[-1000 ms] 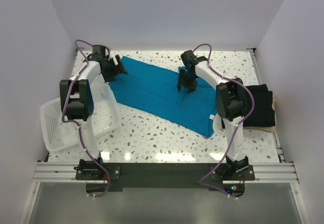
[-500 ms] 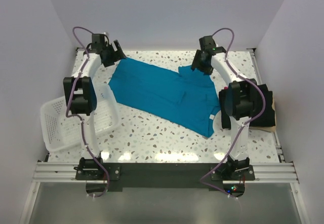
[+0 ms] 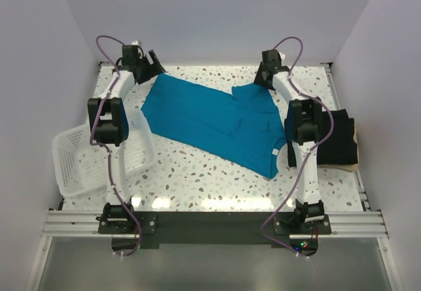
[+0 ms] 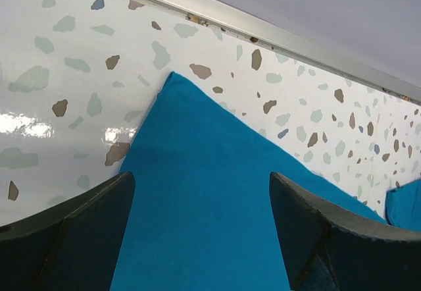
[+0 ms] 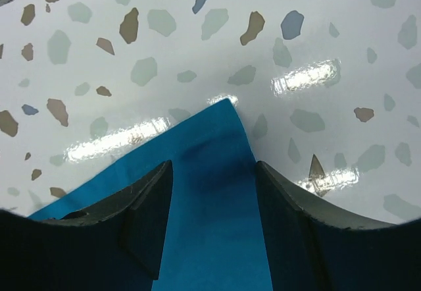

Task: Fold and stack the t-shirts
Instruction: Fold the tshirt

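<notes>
teal t-shirt [image 3: 217, 123]: spread flat across the far middle of the table [image 3: 197, 179], no fold in it yet
black t-shirt [image 3: 339, 139]: looks folded already, parked at the right edge
left claw [image 4: 200, 195]: jaws wide, hovering over the teal t-shirt's far-left corner, holding nothing
right claw [image 5: 212, 185]: jaws partly apart over its far-right corner, nothing pinched
progress: about halfway I'd guess; the teal one needs folding, then stacking with the black
</notes>
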